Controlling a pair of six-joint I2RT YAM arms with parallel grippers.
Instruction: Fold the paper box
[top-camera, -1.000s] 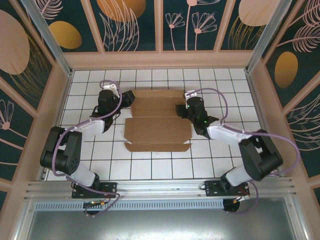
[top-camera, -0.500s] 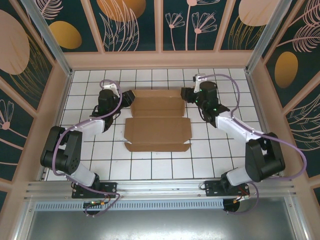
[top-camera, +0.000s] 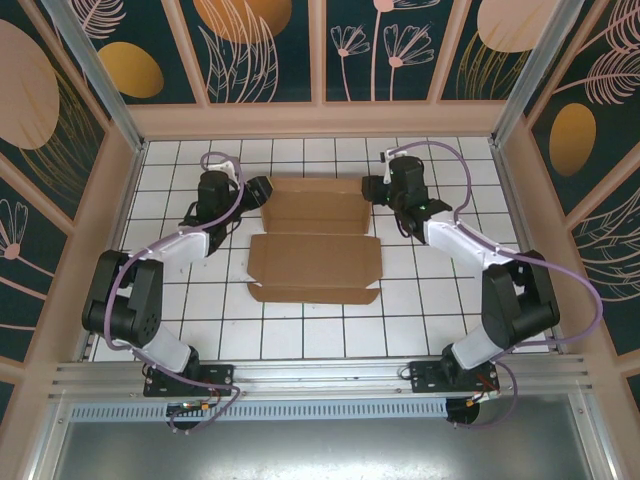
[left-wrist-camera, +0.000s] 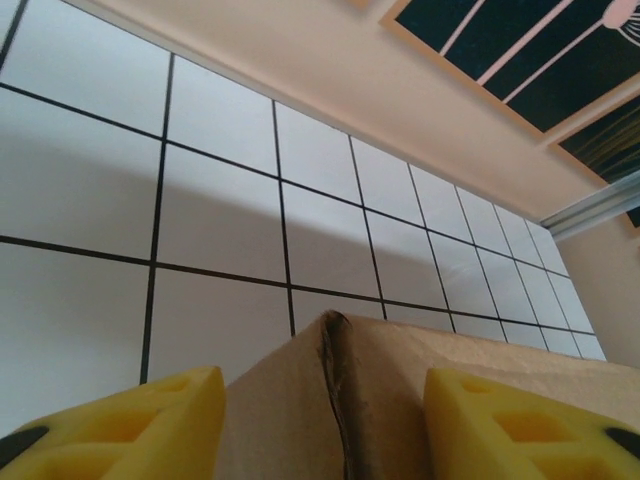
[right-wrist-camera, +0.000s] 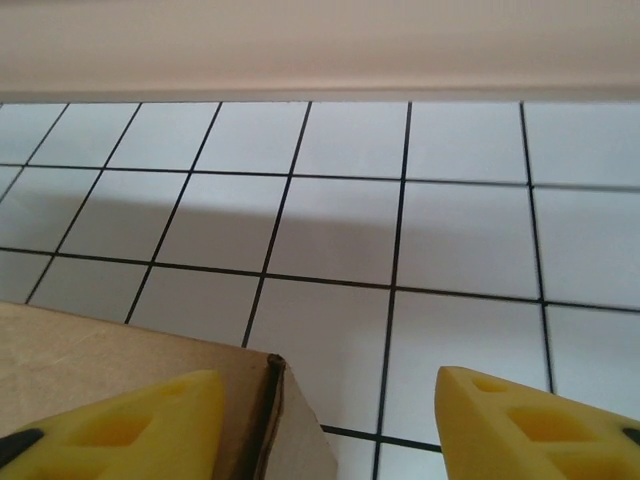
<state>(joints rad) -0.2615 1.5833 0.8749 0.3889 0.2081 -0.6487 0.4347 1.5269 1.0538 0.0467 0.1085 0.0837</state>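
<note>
Top external: the paper box (top-camera: 315, 262) lies opened out at the middle of the tiled table (top-camera: 300, 340), its far panel creased; your left arm (top-camera: 200, 235) reaches to the far-left corner and your right arm (top-camera: 450, 240) to the far-right corner.

Left wrist: the left jaws stand apart, a yellow finger (left-wrist-camera: 110, 425) on either side of a raised cardboard corner (left-wrist-camera: 335, 400); they are not clamped on it.

Right wrist: the right jaws stand apart; the box corner (right-wrist-camera: 150, 400) sits between them, close to one finger (right-wrist-camera: 110, 425); contact cannot be told.

Assessment: folding of the far panel appears to be in hand; your next move calls for closing both jaws on their corners and lifting evenly, or the panel may skew.
</note>
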